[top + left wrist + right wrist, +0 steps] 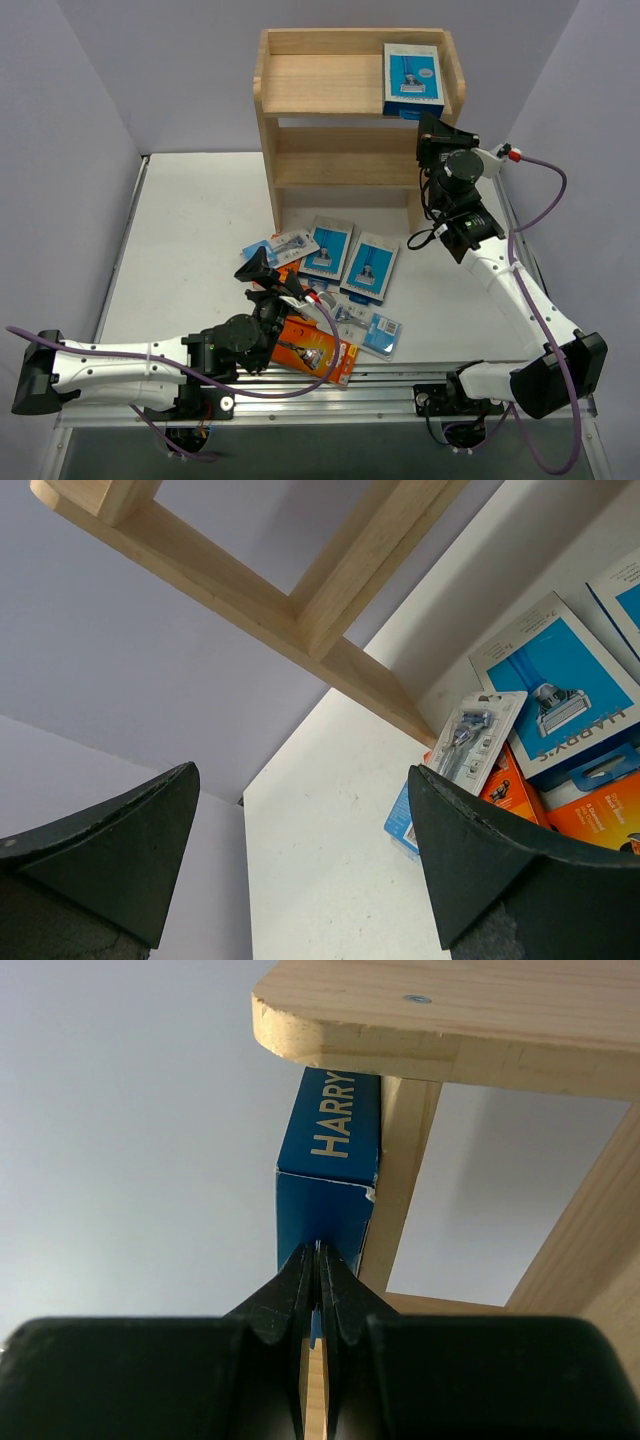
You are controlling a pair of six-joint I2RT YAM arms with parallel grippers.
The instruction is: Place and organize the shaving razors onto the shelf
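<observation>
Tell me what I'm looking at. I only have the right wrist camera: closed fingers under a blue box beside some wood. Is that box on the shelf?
Observer: Yes. The blue-and-white box sits at the right end of the top tier of the shelf.
Operator: Anything else up there?
Observer: No, it is the only pack I can see on the shelf.
Operator: And the left gripper?
Observer: The left gripper is open and empty over the razor packs piled on the table in front of the shelf.
</observation>
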